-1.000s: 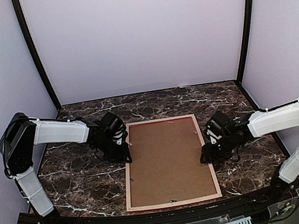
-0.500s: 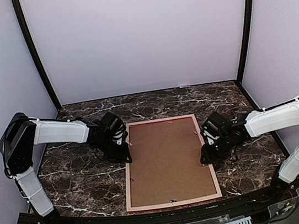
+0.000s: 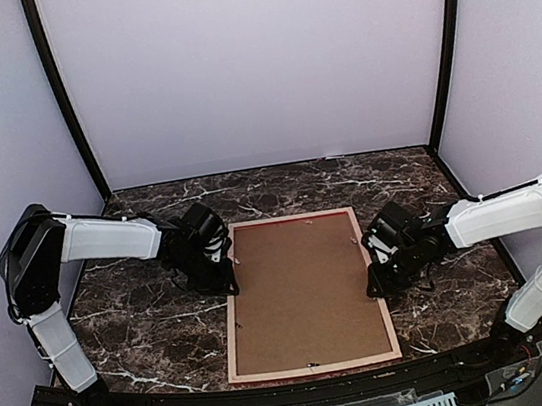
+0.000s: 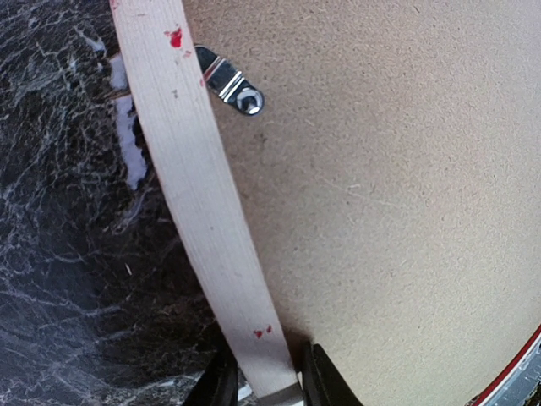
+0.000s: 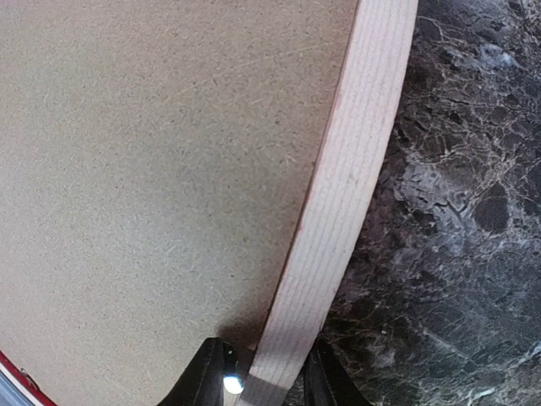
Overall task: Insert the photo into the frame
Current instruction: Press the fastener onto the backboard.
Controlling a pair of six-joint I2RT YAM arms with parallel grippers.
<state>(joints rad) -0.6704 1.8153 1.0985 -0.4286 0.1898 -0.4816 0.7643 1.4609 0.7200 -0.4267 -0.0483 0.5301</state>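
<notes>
The frame (image 3: pixel 232 342) lies face down in the middle of the table, its pale wood rear edges up. A brown backing board (image 3: pixel 303 289) fills it, so the photo is hidden. My left gripper (image 3: pixel 230 281) is shut on the frame's left rail; in the left wrist view the rail (image 4: pixel 194 203) runs between the fingers of that gripper (image 4: pixel 266 393). My right gripper (image 3: pixel 373 284) sits on the right rail, and in the right wrist view its jaws (image 5: pixel 266 385) are closing on that rail (image 5: pixel 338 194), with the board (image 5: pixel 152 169) beside it.
A small metal turn clip (image 4: pixel 230 83) on the left rail reaches over the board. The dark marble table (image 3: pixel 146 321) is bounded by pale walls at the back and sides, with black posts in the back corners.
The right gripper's jaws are closing in on the right rail and the right wrist has shifted slightly. The left arm and the frame have not moved.
</notes>
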